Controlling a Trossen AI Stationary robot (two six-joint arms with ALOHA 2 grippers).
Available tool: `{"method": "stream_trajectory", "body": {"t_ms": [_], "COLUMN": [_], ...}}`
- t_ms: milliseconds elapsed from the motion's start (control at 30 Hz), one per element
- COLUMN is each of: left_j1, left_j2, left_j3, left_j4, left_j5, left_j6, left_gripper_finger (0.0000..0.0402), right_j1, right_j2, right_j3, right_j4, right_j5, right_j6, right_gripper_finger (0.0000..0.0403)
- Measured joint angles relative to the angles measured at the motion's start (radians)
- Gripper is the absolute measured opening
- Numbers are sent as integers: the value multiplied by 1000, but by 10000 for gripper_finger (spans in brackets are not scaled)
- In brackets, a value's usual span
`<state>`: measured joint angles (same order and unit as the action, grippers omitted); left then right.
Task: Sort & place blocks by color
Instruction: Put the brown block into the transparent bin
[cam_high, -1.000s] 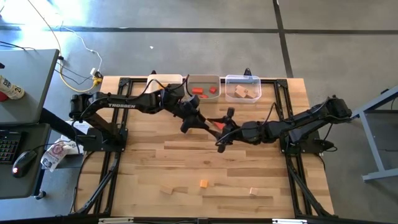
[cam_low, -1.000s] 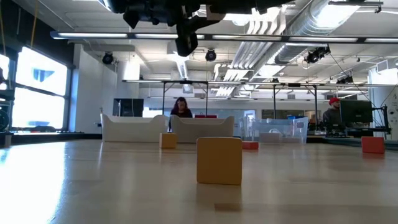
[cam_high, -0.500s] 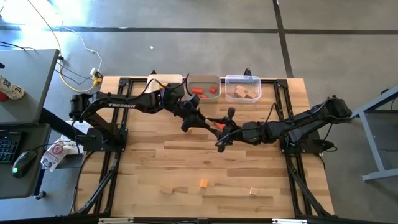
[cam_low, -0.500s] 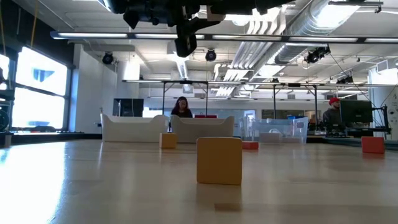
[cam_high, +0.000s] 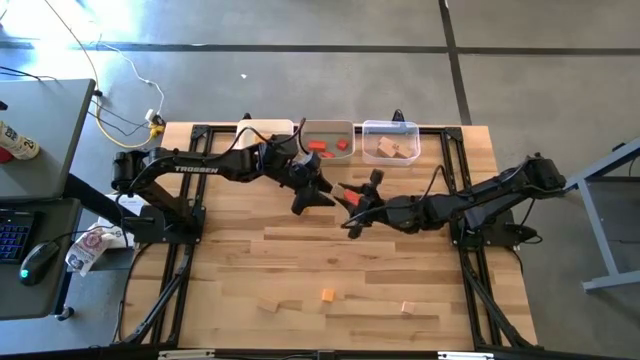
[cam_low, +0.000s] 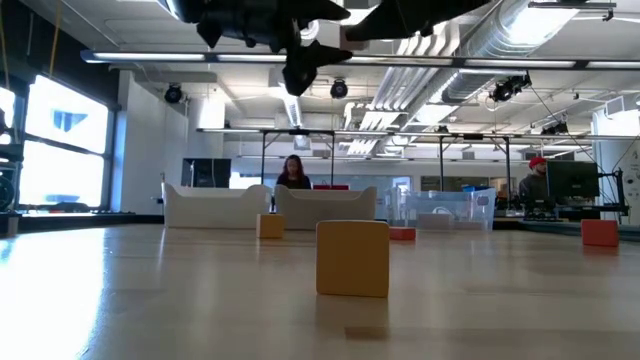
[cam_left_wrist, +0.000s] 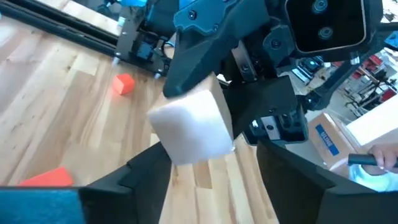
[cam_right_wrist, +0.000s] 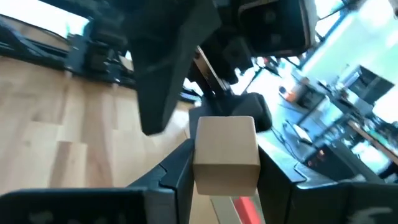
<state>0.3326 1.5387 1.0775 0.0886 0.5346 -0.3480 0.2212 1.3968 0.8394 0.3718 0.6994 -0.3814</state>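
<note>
A pale wooden block (cam_left_wrist: 193, 124) hangs in the air over the middle of the table, between the tips of both grippers. My right gripper (cam_right_wrist: 225, 163), reaching in from the table's right (cam_high: 347, 208), is shut on it. My left gripper (cam_left_wrist: 211, 154), reaching in from the left (cam_high: 320, 192), is open, its fingers wide apart on either side of the block's lower end. Red blocks (cam_left_wrist: 123, 84) lie on the table below. An orange block (cam_high: 327, 295) and a pale block (cam_high: 408, 307) rest flat near the front edge. My right gripper pinches the pale block by two opposite side faces (cam_right_wrist: 199, 158) between its two fingers. The fingers come roughly level from the table's right. The block is lifted clear of the table.
Three bins stand along the far edge: a white one (cam_high: 270, 130), one (cam_high: 328, 140) holding red blocks, and a clear one (cam_high: 390, 142) holding pale blocks. In the low view an orange block (cam_low: 352, 258) stands close to the camera, and people sit in the room behind.
My left gripper has opened and let go of the pale block, which stays in the air in my right gripper. Both arms have kept nearly the same place above the table's middle.
</note>
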Motion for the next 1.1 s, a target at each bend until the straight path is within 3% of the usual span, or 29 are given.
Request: {"method": "stream_trajectory", "body": {"t_ms": [267, 700, 1000, 1100], "left_j1": [60, 120, 94, 80], "left_j2": [0, 0, 0, 0], "left_j3": [0, 0, 0, 0], "left_j4": [-91, -423, -579, -617], "left_j5": [11, -6, -264, -299], "left_j6": [57, 280, 326, 326], "left_gripper_finger": [237, 235, 234, 234], "right_j1": [-73, -272, -423, -473], "right_j2": [0, 0, 0, 0], "right_j3": [1, 0, 0, 0], "right_j4": [-85, -170, -295, -362], "right_j5": [8, 41, 31, 23], "right_j6": [84, 277, 455, 519], "right_gripper_finger": [112, 113, 114, 114]}}
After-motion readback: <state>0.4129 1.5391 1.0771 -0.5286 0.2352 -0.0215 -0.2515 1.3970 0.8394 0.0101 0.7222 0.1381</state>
